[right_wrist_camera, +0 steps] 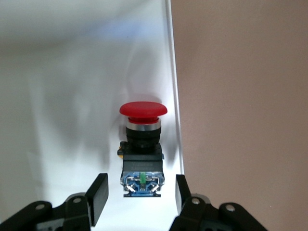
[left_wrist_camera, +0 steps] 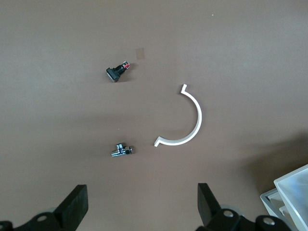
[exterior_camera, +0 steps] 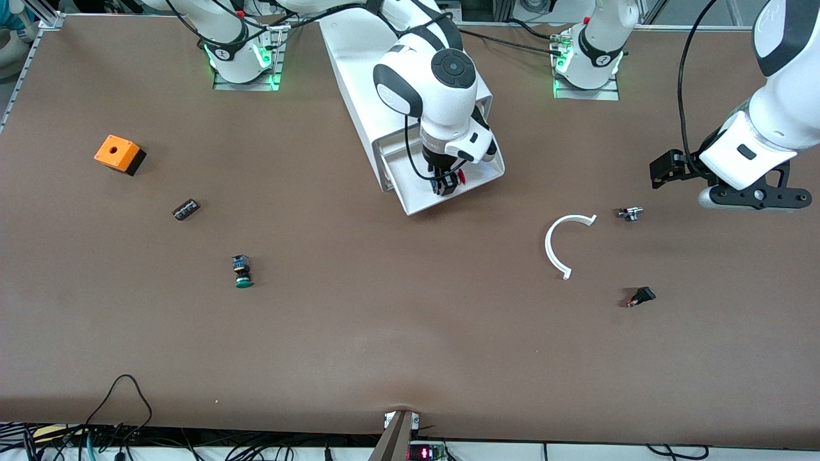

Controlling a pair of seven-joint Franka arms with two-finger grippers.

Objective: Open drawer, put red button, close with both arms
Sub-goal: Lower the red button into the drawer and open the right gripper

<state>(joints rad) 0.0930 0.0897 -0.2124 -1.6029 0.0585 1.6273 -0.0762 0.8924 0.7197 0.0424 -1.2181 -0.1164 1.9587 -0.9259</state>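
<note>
The drawer [exterior_camera: 410, 186] stands pulled out of the white cabinet [exterior_camera: 359, 70]. The red button [exterior_camera: 460, 177] lies on its side in the drawer [right_wrist_camera: 72, 96], close to the front wall. In the right wrist view the red button [right_wrist_camera: 143, 144] shows its red cap and black-and-blue body. My right gripper [exterior_camera: 445, 184] is just over the drawer, open, its fingertips [right_wrist_camera: 98, 197] either side of the blue body without touching it. My left gripper [exterior_camera: 655, 174] is open and empty over the table at the left arm's end, and it also shows in the left wrist view [left_wrist_camera: 143, 207].
A white curved strip [exterior_camera: 558, 246], a small metal part [exterior_camera: 630, 213] and a small black part [exterior_camera: 641, 297] lie under and near the left gripper. A green-capped switch [exterior_camera: 242, 271], a small dark block [exterior_camera: 186, 209] and an orange box [exterior_camera: 119, 154] lie toward the right arm's end.
</note>
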